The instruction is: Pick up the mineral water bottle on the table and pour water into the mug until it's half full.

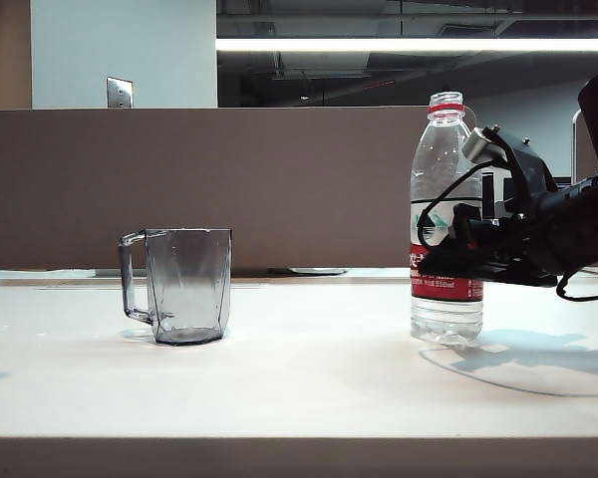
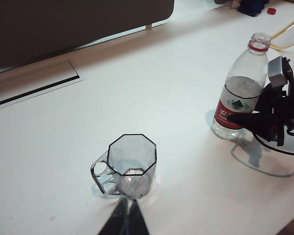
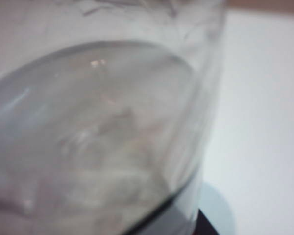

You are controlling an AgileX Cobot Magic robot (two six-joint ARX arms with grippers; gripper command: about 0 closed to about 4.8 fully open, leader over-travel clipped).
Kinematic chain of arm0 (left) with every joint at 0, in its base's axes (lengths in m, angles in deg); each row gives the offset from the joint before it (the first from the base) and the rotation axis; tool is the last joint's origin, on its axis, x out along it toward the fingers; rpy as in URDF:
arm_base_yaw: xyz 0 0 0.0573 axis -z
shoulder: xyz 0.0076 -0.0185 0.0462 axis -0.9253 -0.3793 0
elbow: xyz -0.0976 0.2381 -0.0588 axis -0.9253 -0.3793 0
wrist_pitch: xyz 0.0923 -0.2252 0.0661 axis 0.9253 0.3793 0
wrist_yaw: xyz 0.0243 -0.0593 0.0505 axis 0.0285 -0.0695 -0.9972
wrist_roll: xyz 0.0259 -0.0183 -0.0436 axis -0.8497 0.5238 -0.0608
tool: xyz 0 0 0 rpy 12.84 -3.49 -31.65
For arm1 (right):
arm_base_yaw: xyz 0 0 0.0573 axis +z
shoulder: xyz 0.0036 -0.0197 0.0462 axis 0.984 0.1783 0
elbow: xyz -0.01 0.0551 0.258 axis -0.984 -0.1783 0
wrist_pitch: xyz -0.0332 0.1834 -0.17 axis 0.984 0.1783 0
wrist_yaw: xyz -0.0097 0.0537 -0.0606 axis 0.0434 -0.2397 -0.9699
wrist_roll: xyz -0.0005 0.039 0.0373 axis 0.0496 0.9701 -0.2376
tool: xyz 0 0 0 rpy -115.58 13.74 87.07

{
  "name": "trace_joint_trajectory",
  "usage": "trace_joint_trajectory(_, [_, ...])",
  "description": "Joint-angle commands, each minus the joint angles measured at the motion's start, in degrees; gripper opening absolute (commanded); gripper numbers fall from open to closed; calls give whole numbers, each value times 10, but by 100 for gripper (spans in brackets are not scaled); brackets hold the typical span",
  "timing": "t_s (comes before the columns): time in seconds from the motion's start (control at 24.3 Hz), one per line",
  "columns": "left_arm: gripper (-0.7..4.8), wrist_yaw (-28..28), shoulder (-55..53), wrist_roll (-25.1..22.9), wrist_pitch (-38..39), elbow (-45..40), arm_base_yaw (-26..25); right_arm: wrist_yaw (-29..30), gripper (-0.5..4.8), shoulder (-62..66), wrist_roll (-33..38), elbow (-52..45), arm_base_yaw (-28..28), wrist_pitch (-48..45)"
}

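Observation:
The mineral water bottle (image 1: 446, 199) stands upright and uncapped on the table (image 1: 309, 368) at the right, with water (image 1: 447, 317) in it to about the top of its label. My right gripper (image 1: 448, 261) comes in from the right at label height, its fingers closed on both sides of the bottle (image 2: 242, 93). In the right wrist view the bottle (image 3: 88, 122) fills the frame, blurred. The empty grey mug (image 1: 187, 284) stands well to the left, handle pointing left. My left gripper (image 2: 128, 215) hangs shut high above the table; it is out of the exterior view.
A brown partition (image 1: 179, 179) runs along the table's far edge. In the left wrist view a cable slot (image 2: 34, 88) lies in the tabletop, and a blue object (image 2: 252, 6) and a red cap (image 2: 271, 11) sit beyond the bottle.

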Motion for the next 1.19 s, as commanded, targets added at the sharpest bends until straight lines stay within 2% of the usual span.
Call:
trace_joint_trajectory(0.04, [-5,-1,0,1,-7,3,0,1,273,-2,0,3,0,-9])
trace_joint_trajectory(0.21, [-5,-1,0,1,-7,3,0,1,273,-3,2,3,0,-20])
trace_joint_trajectory(0.37, [-5,-3,0,1,-7,3,0,0,274,-4,49,4,0,-43])
trace_joint_trajectory(0.62, [-5,-63,1,4,-8,3,0,-2,274,-27,61,3,0,-34])
trace_joint_trajectory(0.78, [-5,-77,0,3,-20,5,0,-39,278,-82,61,4,1,5])
trace_joint_trajectory(0.95, [-5,-76,0,3,-38,5,0,-57,278,-141,59,33,1,116])
trace_joint_trajectory(1.15, [-5,-75,0,3,-37,5,0,-57,278,-185,13,160,12,374])
trace_joint_trajectory(1.19, [-5,-73,0,3,-37,5,0,-59,278,-184,-7,208,20,447])
